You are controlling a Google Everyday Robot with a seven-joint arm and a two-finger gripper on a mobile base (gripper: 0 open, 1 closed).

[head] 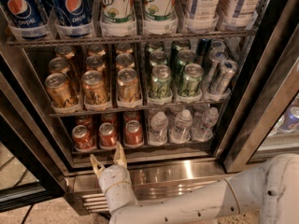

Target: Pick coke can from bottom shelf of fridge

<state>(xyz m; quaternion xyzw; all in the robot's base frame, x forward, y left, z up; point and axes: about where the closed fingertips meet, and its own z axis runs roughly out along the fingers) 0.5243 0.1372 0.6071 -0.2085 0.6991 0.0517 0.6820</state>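
The two pale fingers (pixel 119 156) stand spread in a V with nothing between them. One tip leans toward 11 o'clock and the other points close to 12. The gripper (pixel 108 160) sits low in the view, at about 7 o'clock from the centre. It is just in front of the steel lip of the bottom shelf (pixel 159 150) and touches no can.

Straight up at 12 o'clock from the gripper stands the coke can (pixel 108 135) — upright, silver top showing, at the front of the middle red lane and near the fingertips but apart from them. Two more red cans (pixel 82 137) flank it at 9 and 3 o'clock, each in its own lane, with further red cans in line behind. Along the same shelf toward 3 o'clock stand clear water bottles (pixel 159 128).

Behind the fingers, the white wrist passes in front of the shiny ribbed base of the fridge (pixel 187 171). From there the arm (pixel 196 206) runs off toward 4 o'clock and the lower right corner.

On the rack above, gold cans (pixel 94 87) fill the lanes at 11 o'clock from the centre, and green cans (pixel 160 80) those at 1 o'clock. At 12 o'clock, along the top edge, stand large bottles — blue cola bottles (pixel 21 8) on the 9 o'clock side, green-and-white ones (pixel 117 6) beside them.
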